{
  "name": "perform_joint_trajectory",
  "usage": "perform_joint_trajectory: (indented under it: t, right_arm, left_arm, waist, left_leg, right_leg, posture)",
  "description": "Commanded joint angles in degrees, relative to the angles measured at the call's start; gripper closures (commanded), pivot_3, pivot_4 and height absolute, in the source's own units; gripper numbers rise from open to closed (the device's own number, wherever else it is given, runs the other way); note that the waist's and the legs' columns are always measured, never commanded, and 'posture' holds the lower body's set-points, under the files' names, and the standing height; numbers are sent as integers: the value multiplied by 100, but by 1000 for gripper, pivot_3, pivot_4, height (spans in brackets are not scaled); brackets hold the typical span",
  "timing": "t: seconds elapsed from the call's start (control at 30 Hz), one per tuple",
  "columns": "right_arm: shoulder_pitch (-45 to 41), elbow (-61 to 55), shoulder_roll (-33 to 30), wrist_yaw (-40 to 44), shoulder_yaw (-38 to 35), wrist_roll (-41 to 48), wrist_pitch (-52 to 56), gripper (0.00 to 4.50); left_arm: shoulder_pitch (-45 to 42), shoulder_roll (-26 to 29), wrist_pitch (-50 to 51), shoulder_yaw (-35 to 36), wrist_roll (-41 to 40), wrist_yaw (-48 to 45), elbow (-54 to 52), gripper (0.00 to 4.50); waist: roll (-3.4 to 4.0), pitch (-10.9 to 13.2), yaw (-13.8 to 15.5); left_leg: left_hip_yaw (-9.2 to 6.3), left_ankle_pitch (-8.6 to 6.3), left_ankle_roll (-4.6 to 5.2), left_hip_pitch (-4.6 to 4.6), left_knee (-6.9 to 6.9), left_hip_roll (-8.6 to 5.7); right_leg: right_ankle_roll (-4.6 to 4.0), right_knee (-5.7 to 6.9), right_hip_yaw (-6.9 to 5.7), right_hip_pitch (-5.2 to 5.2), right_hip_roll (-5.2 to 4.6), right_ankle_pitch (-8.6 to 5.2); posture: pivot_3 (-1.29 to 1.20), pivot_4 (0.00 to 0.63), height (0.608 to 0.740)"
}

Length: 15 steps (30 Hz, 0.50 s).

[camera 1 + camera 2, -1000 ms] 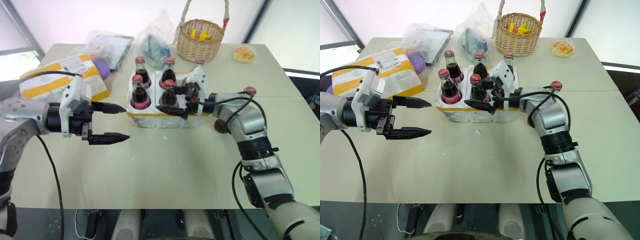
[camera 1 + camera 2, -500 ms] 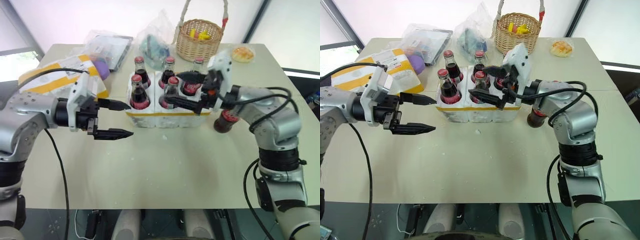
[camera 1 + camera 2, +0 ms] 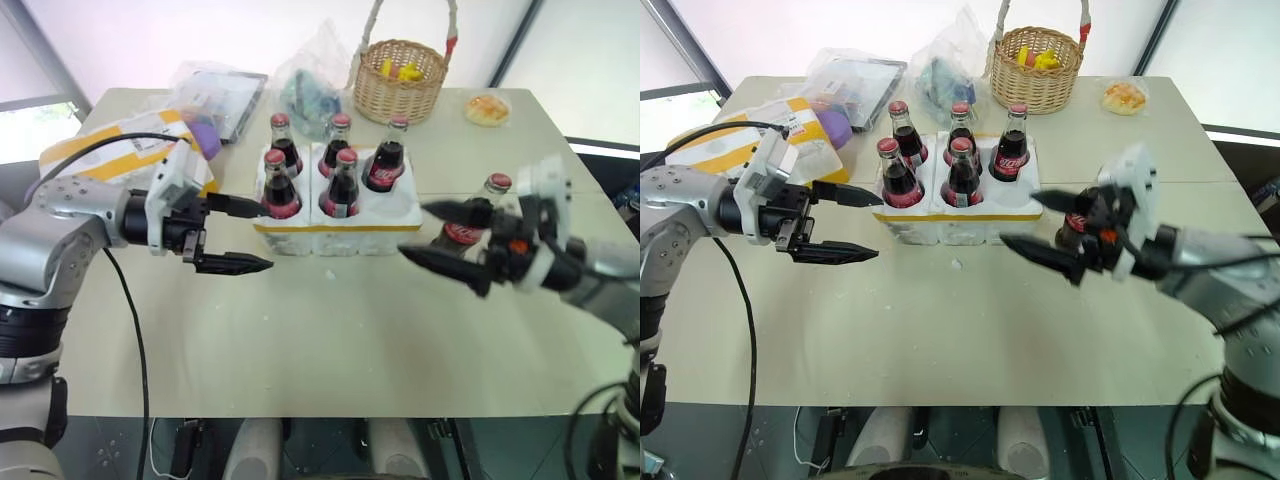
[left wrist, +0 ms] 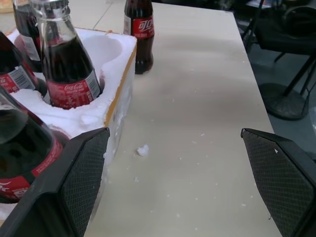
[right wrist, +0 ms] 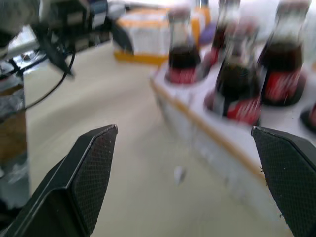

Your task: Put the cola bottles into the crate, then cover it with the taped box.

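The crate [image 3: 335,228], a low white foam tray with a yellow band, stands mid-table. Several cola bottles [image 3: 343,185] stand in its wells, and the front right well [image 4: 103,47] is empty. One more cola bottle [image 3: 468,228] stands on the table to the right of the crate. My right gripper [image 3: 411,229] hangs open and empty in front of that bottle, apart from the crate. At the crate's left end my left gripper [image 3: 265,235] is open and holds nothing. The taped box [image 3: 115,152] lies at the left, behind my left arm.
A wicker basket [image 3: 400,80] stands at the back, with clear plastic bags [image 3: 215,88] to its left. A wrapped bun [image 3: 487,107] lies at the back right. Foam crumbs [image 4: 142,150] dot the table in front of the crate.
My right gripper has drawn back from among the crate's bottles, toward the right and the near edge, still open and empty. The left gripper has edged slightly toward the crate.
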Motion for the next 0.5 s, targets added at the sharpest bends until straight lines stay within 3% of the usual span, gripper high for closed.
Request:
perform_joint_trajectory:
  t: [0.03,0.2,0.5]
  right_arm:
    - [528,-367,-177,-249,-499,162,-120,58]
    - [1692,-124,-178,-321,-804,-642,-698,58]
    - [1175,1172,289,-1224,-316,-1733,-1619,58]
  left_arm:
    - [-175,8,-76,52,17,-101,-11,0]
    - [-233,9,-11,51,-21,-163,-41,0]
    - [-287,54,34,52,-7,-182,-76,0]
  waist:
    - [0,0,6]
    - [-5,-3,30]
    - [-5,-4,-6]
  left_leg:
    - [0,0,0,0,2,0]
    - [0,0,0,-1,4,0]
    - [4,0,0,3,5,3]
  right_leg:
    - [-6,-1,0,1,0,-3]
    - [-13,-8,0,8,0,-8]
    - [-17,-9,2,8,0,-8]
  posture:
    - [0,150,737]
    - [0,150,737]
    - [0,150,737]
